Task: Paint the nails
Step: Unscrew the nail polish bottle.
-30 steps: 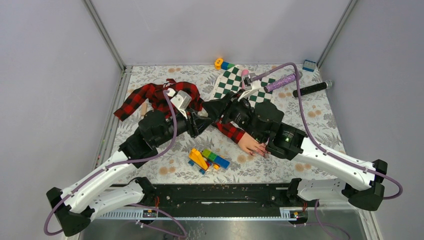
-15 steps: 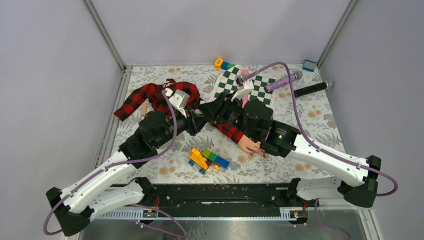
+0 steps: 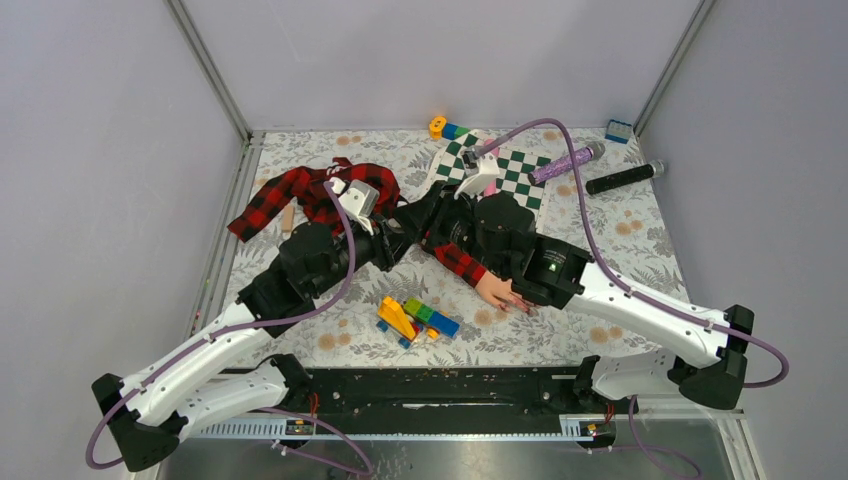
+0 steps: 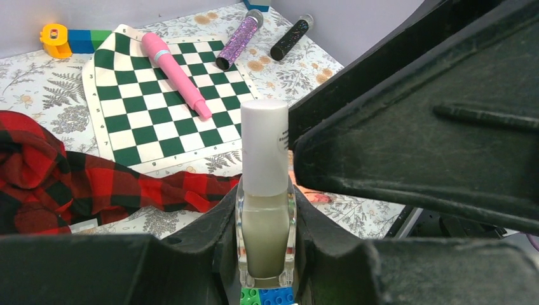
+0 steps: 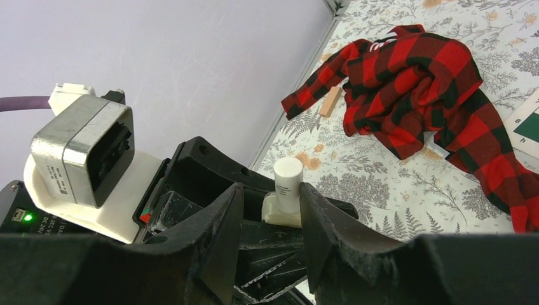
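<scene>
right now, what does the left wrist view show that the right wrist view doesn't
Only the left wrist view: the pink wand and the purple glitter stick. Only the right wrist view: the left arm's camera box and a wooden piece. Both: the bottle's white cap and pale body, the plaid sleeve, and the right gripper at the cap.

The small bottle (image 4: 265, 236) is clear glossy glass with a matt white plastic cap (image 4: 264, 146). The left gripper (image 4: 265, 219) is matt black plastic, and the plaid sleeve (image 4: 95, 184) is soft cloth.
</scene>
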`<state>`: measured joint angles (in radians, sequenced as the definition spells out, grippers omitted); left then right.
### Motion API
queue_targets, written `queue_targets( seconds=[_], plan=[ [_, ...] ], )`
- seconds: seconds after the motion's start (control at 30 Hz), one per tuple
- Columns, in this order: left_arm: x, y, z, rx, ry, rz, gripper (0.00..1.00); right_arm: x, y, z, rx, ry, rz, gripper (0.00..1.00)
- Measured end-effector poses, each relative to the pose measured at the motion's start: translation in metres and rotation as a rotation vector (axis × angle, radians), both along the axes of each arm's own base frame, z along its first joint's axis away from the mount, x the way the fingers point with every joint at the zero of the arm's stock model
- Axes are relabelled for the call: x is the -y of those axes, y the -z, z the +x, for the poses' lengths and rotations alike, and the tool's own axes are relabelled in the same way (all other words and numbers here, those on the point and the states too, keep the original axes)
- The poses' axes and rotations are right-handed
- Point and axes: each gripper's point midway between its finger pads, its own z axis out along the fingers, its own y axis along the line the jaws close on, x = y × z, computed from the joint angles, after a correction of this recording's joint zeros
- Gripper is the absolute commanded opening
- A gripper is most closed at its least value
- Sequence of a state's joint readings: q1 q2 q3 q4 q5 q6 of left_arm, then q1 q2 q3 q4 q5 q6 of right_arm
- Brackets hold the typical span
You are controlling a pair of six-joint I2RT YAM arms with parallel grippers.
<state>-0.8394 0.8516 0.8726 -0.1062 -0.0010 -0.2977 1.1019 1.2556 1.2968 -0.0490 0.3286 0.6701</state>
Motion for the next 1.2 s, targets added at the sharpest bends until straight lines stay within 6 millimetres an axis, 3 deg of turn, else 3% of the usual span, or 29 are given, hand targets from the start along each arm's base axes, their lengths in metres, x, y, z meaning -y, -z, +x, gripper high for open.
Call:
queue_targets(
  seconds=[0.6, 0.73, 0.8, 0.83, 1.2],
  plan=[
    [-0.003, 0.003, 0.002, 0.004, -0.023, 0.022, 0.0, -0.009, 0.014, 0.005, -0.032, 0.005, -0.044, 0.39],
    [-0.002, 0.004, 0.001, 0.007, -0.023, 0.026, 0.0, -0.011, 0.017, 0.007, -0.034, 0.008, -0.053, 0.25],
    [-0.003, 0.004, 0.002, 0.01, -0.028, 0.028, 0.0, -0.01, 0.02, 0.008, -0.036, 0.017, -0.062, 0.05],
    [-0.004, 0.004, 0.001, 0.009, -0.029, 0.029, 0.0, -0.01, 0.021, 0.009, -0.035, 0.02, -0.066, 0.0],
    [-0.001, -0.009, -0.009, 0.036, 0.045, -0.006, 0.0, -0.009, 0.008, -0.001, 0.052, -0.059, -0.064, 0.0]
  ],
)
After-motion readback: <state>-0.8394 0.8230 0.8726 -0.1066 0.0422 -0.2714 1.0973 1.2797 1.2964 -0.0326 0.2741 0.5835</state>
